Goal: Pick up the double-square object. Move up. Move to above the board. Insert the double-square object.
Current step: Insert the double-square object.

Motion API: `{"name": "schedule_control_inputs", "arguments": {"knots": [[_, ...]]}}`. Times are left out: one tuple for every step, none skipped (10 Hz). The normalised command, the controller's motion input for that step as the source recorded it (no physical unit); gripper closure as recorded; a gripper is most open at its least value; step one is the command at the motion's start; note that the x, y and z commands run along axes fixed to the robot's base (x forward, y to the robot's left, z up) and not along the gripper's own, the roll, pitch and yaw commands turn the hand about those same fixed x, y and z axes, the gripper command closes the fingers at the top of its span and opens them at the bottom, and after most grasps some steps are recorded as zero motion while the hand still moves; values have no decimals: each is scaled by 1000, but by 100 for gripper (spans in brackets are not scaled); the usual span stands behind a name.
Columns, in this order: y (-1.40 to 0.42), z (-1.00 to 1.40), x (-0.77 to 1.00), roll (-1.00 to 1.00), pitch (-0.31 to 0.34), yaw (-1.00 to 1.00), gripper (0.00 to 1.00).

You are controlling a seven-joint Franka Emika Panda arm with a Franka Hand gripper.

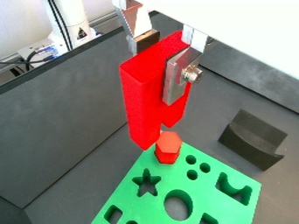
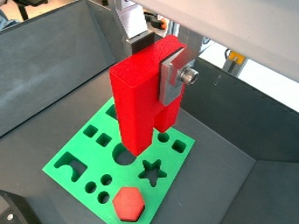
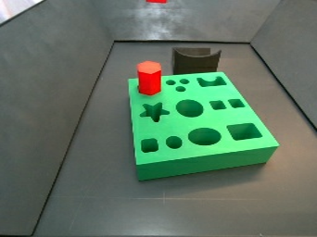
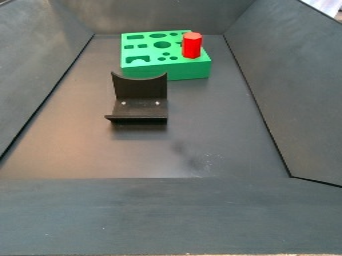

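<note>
My gripper [image 1: 158,61] is shut on the double-square object [image 1: 146,96], a tall bright-red block with two square legs and a gap between them. The block hangs upright between the silver fingers in both wrist views [image 2: 142,101]. Its lower end is high above the board [image 1: 122,206], a thick green slab with cut-out holes [image 2: 177,144]. In a side view the board [image 3: 205,162] lies on the floor, and only the block's red tip [image 3: 158,1] shows at the upper edge. The gripper is out of view in the side view that shows the board [image 4: 140,57] far away.
A short red hexagonal peg [image 3: 148,78] stands in the board's corner hole [image 1: 167,147]. A dark grey curved block [image 3: 194,59] sits on the floor beside the board [image 4: 138,98]. Sloped dark walls surround the floor.
</note>
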Motion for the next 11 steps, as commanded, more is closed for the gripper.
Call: {"name": "schedule_control_inputs", "arguments": {"knots": [[-57,-29,34,0,0,0,100],[0,0,-31,0,0,0,100],[0,-146,91,0,0,-271,100],[0,-331,637,9,0,-454,100],[0,-369,629,54,0,-471,100],[0,-357,651,60,29,-434,100],[0,-269,589,29,19,-500,100],[0,-254,629,19,0,-494,100],[0,-246,551,10,0,-580,100],[0,-171,517,0,0,-603,100],[0,-134,497,0,0,-617,100]]}}
